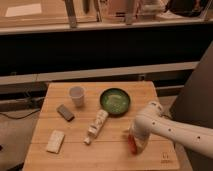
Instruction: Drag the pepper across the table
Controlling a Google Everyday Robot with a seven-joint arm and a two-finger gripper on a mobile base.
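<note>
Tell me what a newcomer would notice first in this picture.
The big white arm reaching in from the picture's right stands out first, its gripper low at the red pepper near the table's front right. Next comes the green bowl at the middle back, with a white cup to its left and a white bottle lying in front of it.

The white gripper (135,141) sits at five o'clock on the pale, plank-striped table (75,150), at the red-orange pepper (131,147); the bowl (103,100) is green.
</note>
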